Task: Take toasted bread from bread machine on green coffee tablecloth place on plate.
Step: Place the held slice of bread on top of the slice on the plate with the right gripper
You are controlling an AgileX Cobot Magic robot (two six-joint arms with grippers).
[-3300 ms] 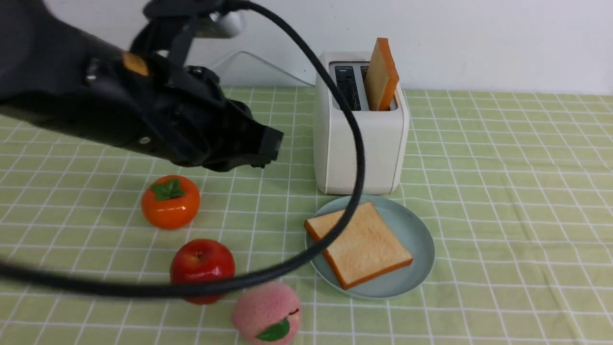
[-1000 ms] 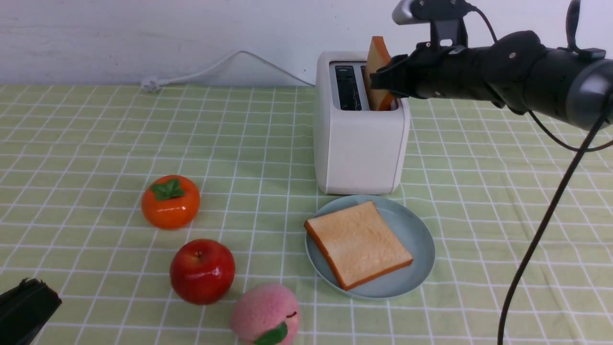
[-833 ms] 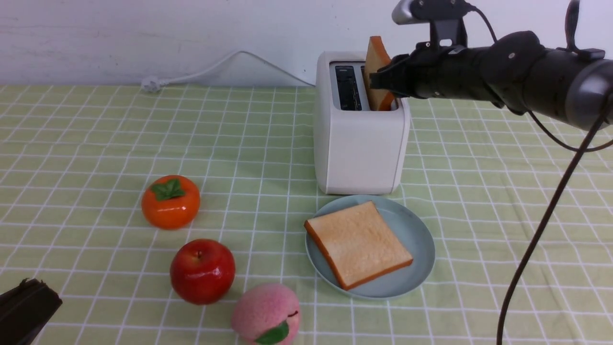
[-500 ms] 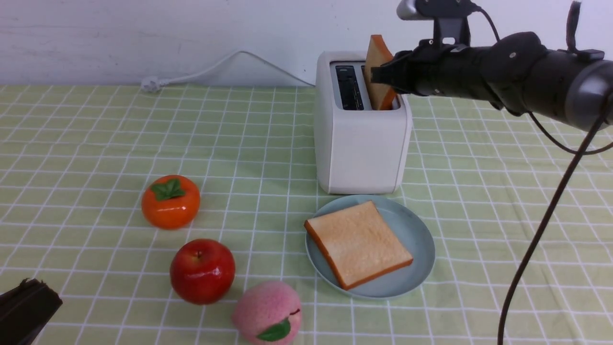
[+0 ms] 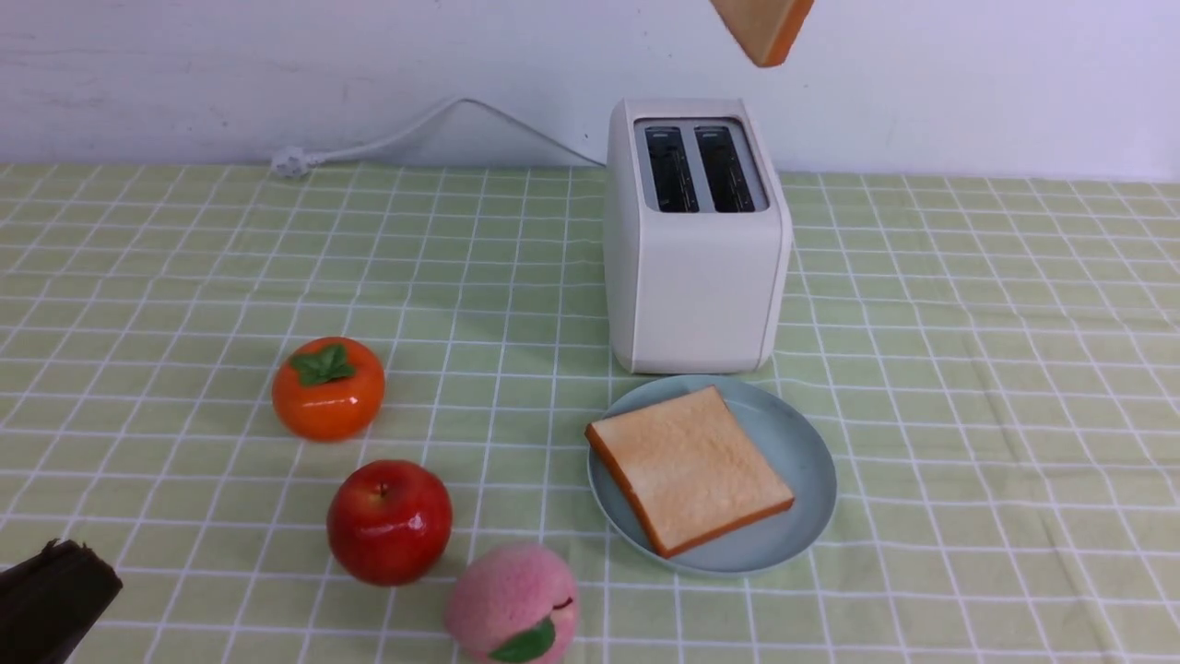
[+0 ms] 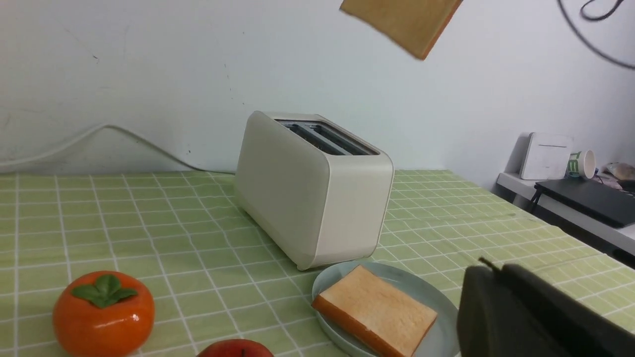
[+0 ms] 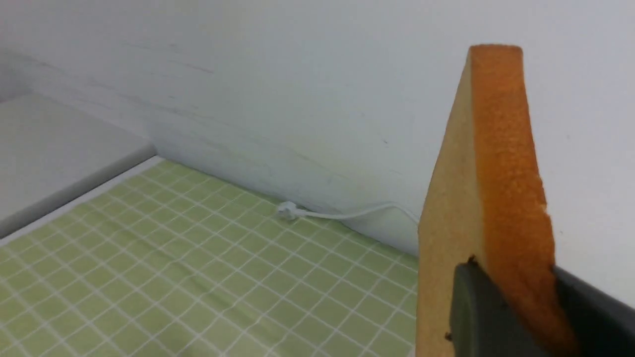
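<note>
In the lower left corner of the front view, the left hand [image 5: 55, 599], a matte black form, is partly in frame; its fingers are closed together, with nothing visible in its grip. At the bottom, left of centre, lies a fuzzy-looking pink peach [image 5: 510, 604] with a green leaf. Up and left of it sits a glossy, rounded red apple [image 5: 390, 523], and beyond that a smooth orange persimmon [image 5: 328, 389] with a green calyx. Just below centre, a round, shallow blue-green plate [image 5: 811, 480] carries one square toast slice [image 5: 691, 470], laid flat, with a pale golden face and browned crust. Behind the plate stands a boxy white toaster [image 5: 705, 286] with rounded corners and two dark, empty slots. A light green cloth [image 5: 968, 369] with a white grid covers the surface. At the top edge, the second slice [image 5: 761, 28] is raised clear of the toaster, clamped on its faces between the fingers of the right hand [image 7: 516, 297], which stand apart by the bread's thickness.
</note>
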